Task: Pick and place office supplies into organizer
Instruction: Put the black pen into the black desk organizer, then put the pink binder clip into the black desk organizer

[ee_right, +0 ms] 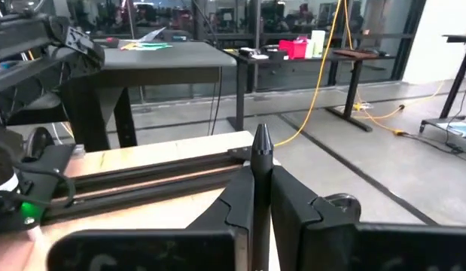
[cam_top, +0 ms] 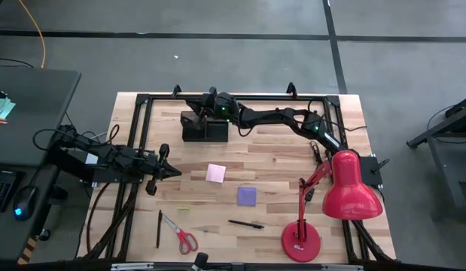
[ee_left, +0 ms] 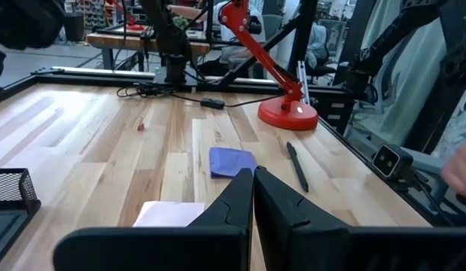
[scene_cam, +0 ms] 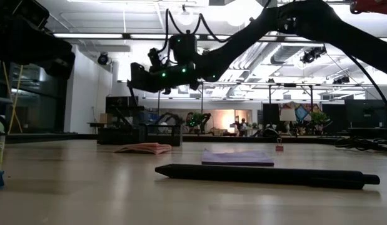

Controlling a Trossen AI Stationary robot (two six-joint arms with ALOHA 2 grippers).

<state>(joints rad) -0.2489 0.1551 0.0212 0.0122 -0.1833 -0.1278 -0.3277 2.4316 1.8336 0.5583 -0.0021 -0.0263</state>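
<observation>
The right gripper (cam_top: 211, 102) is hovering at twelve o'clock over the small black rectangular organizer (cam_top: 205, 128), jaws clenching a thin dark pen (ee_right: 260, 162), apparently upright; the left gripper (cam_top: 175, 172) is waiting at nine o'clock, jaws clenched, empty; the pink square sticky-note pad (cam_top: 215, 173) is lying mid-table.

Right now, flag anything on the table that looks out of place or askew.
Nothing looks damaged or spilled. Supplies lie scattered: pink pad, purple pad, scissors, two pens. The right gripper holds a pen above the organizer.
</observation>
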